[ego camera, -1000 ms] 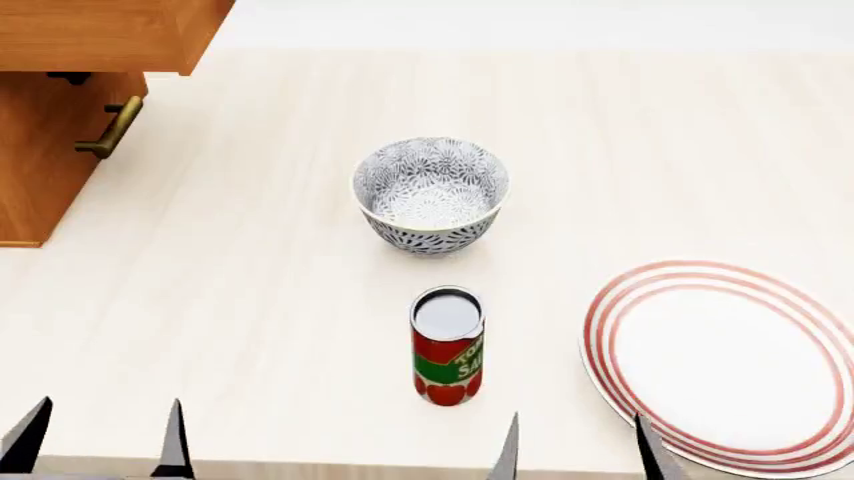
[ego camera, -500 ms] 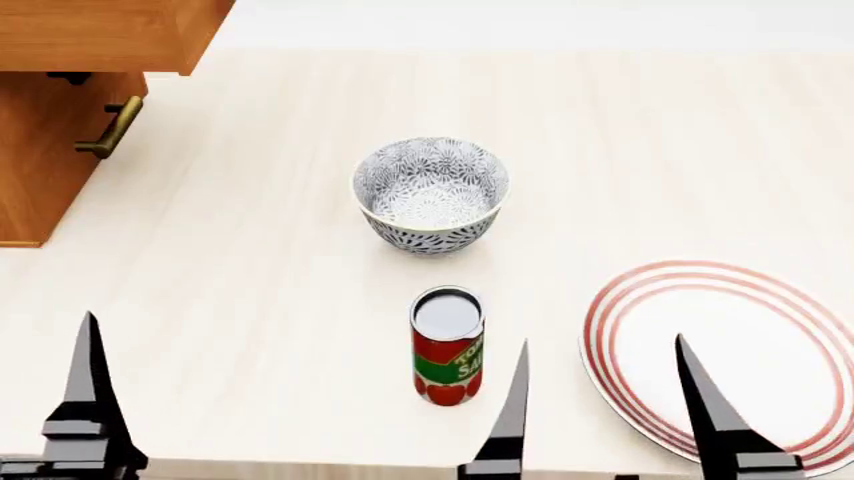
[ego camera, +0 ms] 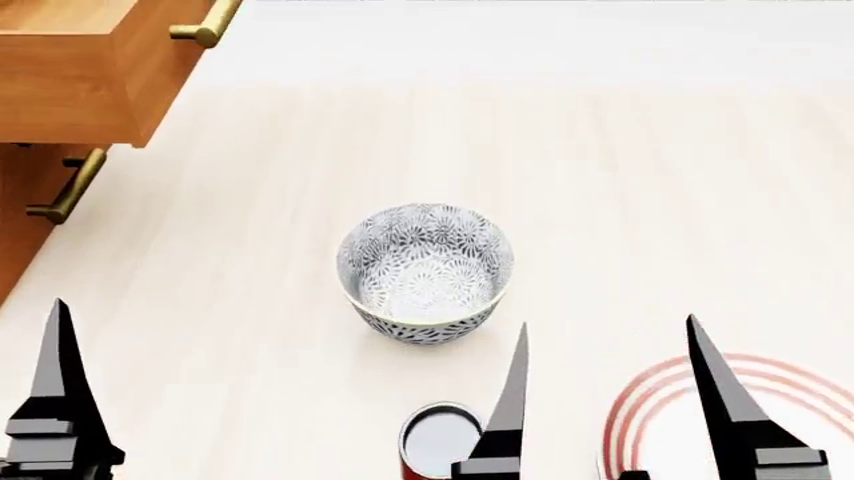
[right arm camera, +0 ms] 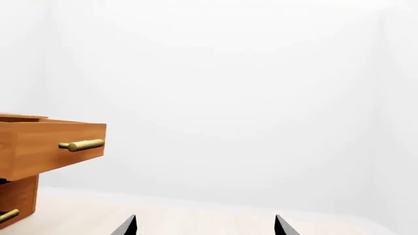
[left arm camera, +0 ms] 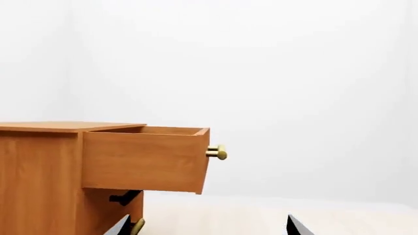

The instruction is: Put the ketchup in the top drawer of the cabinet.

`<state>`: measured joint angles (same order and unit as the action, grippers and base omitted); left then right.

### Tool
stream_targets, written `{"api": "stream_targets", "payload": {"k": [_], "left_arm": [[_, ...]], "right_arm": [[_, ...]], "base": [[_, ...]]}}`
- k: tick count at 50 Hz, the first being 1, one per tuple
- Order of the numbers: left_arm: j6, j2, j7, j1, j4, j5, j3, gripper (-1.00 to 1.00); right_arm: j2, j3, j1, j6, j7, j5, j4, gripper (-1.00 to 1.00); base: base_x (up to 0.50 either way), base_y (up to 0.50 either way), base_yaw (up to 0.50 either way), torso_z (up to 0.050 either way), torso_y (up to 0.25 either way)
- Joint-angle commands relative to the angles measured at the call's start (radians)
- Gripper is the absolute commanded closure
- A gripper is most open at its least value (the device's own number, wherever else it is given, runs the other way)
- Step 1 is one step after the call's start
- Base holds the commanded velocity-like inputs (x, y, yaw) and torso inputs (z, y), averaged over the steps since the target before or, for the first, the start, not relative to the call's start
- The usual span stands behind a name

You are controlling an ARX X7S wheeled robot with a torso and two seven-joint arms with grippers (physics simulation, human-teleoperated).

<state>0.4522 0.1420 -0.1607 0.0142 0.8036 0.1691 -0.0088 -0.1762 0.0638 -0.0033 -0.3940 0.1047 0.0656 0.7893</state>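
Note:
The ketchup (ego camera: pixel 435 443) stands upright on the table at the head view's bottom edge; only its silver top and a strip of red show. My right gripper (ego camera: pixel 607 322) is open and empty, and its left finger (ego camera: pixel 509 400) overlaps the can's right side. My left gripper (left arm camera: pixel 207 218) is open and empty; one finger (ego camera: pixel 59 380) shows at bottom left. The cabinet (left arm camera: pixel 39 176) stands at far left. Its top drawer (ego camera: pixel 80 70) is pulled open with its brass handle (ego camera: pixel 204 25) forward. The drawer also shows in the right wrist view (right arm camera: pixel 52 144).
A grey-white floral bowl (ego camera: pixel 424 272) stands on the table beyond the can. A white plate (ego camera: pixel 643 400) with red rings lies under my right gripper. The lower drawer's brass handle (ego camera: pixel 67 187) sticks out below the open drawer.
Both grippers have risen into the head view. The head view has shifted: bowl and can sit lower in the picture, and the open top drawer with its handle has come into view.

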Motion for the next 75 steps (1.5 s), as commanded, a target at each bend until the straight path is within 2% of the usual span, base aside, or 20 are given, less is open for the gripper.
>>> {"api": "stream_targets", "payload": {"k": [1,19,27,75], "left_arm": [[-0.009,0.009,-0.013,0.0,-0.01,0.011,-0.001,-1.0],[-0.025,0.025,-0.029,-0.009,-0.015,0.03,-0.007,-1.0],[-0.022,0.033,-0.036,-0.011,-0.014,0.036,-0.005,-1.0],[-0.04,0.085,-0.101,-0.01,-0.026,0.079,0.027,-1.0]], "right_arm": [[-0.008,0.01,0.004,0.001,0.009,0.004,-0.007,-1.0],[-0.018,0.013,0.012,-0.02,0.027,0.015,0.0,-1.0],[-0.015,-0.01,-0.006,-0.005,0.028,0.057,0.007,-1.0],[-0.057,0.014,-0.018,0.037,0.071,0.082,-0.013,-1.0]], "base": [[0.5,0.0,0.0,0.0,0.0],[0.5,0.0,0.0,0.0,0.0],[0.0,0.04,0.0,0.0,0.002],[0.0,0.48,0.0,0.0,0.0]]}}
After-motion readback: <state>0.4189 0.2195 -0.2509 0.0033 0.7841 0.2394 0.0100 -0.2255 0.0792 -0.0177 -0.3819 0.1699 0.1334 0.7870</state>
